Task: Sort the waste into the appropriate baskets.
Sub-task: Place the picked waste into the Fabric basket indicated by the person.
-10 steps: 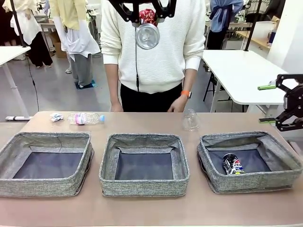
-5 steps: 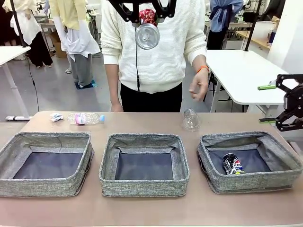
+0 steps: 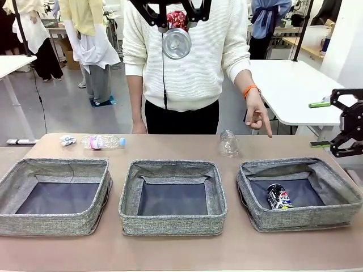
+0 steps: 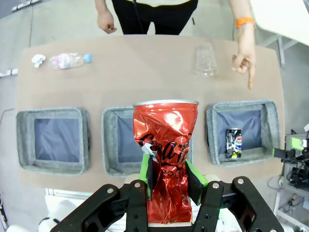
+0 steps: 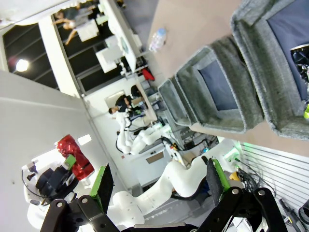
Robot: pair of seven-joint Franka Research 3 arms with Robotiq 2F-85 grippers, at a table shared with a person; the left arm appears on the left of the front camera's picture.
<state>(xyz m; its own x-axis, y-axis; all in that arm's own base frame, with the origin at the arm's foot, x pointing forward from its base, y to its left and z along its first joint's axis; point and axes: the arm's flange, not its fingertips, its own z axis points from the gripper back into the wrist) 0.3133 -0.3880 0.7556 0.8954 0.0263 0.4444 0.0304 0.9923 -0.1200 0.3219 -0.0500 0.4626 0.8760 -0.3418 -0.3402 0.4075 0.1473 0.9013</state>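
Well, the brown wooden table (image 3: 181,252) carries three low square grey woven-fabric baskets in a row, and the middle basket (image 3: 173,224) is the one I'll steer by. Across the table from the middle basket stands a person in a white knitted sweater (image 3: 187,68); one hand (image 3: 258,116) hangs beyond the right basket, forefinger pointing down. The left basket (image 3: 54,222) sits just to its left, the right basket (image 3: 300,218) just to its right. High above the middle basket the left gripper (image 4: 166,171) is clenched on a crumpled red bow-shaped drink can (image 4: 166,130), held on its side. Well to the right of the middle basket, past the right basket and raised off the table, the right gripper (image 3: 319,124) has its jaws spread wide with nothing between them. A clear bottle with pink label and blue cap (image 3: 102,141) lies beyond the middle basket's far left corner. A clear thin plastic container (image 3: 228,143) lies beyond its far right corner. A dark blue Pepsi can (image 3: 278,197) lies inside the basket to its right. A small white paper wad (image 3: 68,140) sits farther left, just beside the bottle.
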